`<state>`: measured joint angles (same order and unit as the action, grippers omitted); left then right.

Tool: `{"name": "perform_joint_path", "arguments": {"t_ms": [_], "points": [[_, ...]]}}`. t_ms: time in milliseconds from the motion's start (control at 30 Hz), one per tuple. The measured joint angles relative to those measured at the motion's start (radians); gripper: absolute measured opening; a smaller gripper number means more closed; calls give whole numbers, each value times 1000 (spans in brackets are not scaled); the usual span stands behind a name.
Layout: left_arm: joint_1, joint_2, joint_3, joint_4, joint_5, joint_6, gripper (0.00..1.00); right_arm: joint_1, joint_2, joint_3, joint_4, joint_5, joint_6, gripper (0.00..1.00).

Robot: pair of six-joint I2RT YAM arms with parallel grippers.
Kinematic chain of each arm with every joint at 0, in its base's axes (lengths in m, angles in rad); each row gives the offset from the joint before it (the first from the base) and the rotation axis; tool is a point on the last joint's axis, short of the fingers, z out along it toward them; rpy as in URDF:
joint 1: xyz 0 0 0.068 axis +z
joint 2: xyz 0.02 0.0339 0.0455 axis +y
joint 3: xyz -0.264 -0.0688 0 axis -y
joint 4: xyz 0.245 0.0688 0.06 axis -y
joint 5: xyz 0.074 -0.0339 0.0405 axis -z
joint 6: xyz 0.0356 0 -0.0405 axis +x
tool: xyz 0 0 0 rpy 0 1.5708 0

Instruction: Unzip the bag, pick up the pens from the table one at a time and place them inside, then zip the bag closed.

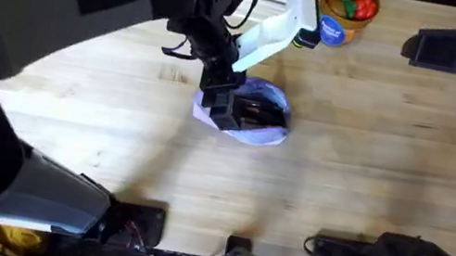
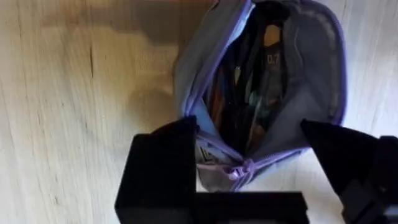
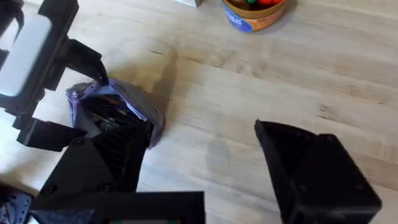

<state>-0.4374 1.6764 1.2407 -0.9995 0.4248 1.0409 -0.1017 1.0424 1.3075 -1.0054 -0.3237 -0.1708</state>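
The soft, limp bag, best gripped at its zipper pull, apparently lay between the left gripper's spread fingers.

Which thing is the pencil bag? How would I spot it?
Look at the middle of the big wooden table, just under the left gripper. The bag is the small, soft lavender pouch lying there, gaping open with dark pens inside. The brown-orange tub farther back is round and full of colourful toys.

Left gripper over bag mouth
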Motion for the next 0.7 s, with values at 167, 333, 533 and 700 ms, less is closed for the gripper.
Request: {"name": "perform_joint_path", "arguments": {"t_ms": [167,333,533,700], "points": [[0,-29,22,-29,5,0,994,0,0,0,-1,-3,87,992],[33,-148,59,-2,-26,1,994,0,0,0,-1,-7,203,992],[103,-255,91,-56,-126,0,993,62,28,0,5,-7,261,992],[135,-232,90,-83,-126,17,993,177,91,0,43,-8,308,992]]}}
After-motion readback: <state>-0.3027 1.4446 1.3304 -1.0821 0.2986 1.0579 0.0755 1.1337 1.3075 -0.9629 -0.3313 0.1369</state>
